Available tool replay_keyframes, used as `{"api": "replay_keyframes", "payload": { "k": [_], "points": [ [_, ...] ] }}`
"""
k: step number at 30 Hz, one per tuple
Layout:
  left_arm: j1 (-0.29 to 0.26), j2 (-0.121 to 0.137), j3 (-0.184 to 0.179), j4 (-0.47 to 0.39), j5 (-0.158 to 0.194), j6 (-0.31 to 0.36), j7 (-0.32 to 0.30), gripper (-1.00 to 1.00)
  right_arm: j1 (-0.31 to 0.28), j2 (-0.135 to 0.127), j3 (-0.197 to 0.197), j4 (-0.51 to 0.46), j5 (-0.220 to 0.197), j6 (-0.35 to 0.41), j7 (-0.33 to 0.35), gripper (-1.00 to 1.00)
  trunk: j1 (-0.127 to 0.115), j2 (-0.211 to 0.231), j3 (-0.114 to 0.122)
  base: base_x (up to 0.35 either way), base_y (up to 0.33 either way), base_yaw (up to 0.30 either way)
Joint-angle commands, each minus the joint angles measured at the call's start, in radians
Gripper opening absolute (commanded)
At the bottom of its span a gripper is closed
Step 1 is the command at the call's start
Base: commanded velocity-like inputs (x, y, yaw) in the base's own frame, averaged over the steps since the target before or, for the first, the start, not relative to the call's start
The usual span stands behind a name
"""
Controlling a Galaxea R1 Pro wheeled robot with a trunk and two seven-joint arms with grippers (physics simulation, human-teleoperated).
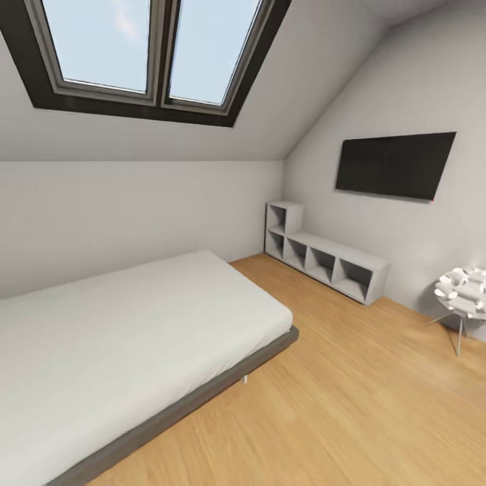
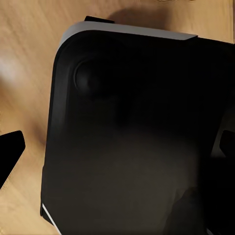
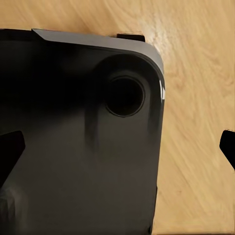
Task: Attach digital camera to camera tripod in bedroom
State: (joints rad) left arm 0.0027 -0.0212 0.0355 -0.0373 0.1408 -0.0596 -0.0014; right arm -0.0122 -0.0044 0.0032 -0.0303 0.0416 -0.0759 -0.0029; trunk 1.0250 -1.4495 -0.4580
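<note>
Bedroom wood floor [image 1: 378,405] w/ bed [image 1: 121,337], grey shelves [image 1: 327,260]; both grippers' fingertips apart, gripping nothing.

floor [image 1: 351,405]: light wood | on it: bed [image 1: 121,344], cube shelves [image 1: 327,260], lamp [image 1: 462,297]

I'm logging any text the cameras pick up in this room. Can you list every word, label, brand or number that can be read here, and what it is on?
There is no readable text in these pictures.
The wall screen is black and blank, with no visible logo.
The grey cube shelves carry no labels.
The bed and the small white lamp show no markings.
The dark robot base seen in the wrist views is plain.
</note>
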Motion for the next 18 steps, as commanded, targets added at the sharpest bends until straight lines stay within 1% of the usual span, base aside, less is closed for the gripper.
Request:
{"api": "replay_keyframes", "payload": {
  "k": [1,18],
  "points": [
    [0.000,0.000,0.003,-0.001,0.006,-0.002,0.000,1.00,-0.001,0.000,0.000,0.001,0.004,-0.003,0.000,1.00,0.000,0.000,-0.001,0.000,0.000,-0.243],
    [0.000,0.000,0.003,-0.001,0.006,-0.002,0.000,1.00,-0.001,-0.003,0.000,0.001,0.004,-0.004,0.000,1.00,0.000,0.000,-0.001,0.000,0.000,-0.243]
  ]
}}
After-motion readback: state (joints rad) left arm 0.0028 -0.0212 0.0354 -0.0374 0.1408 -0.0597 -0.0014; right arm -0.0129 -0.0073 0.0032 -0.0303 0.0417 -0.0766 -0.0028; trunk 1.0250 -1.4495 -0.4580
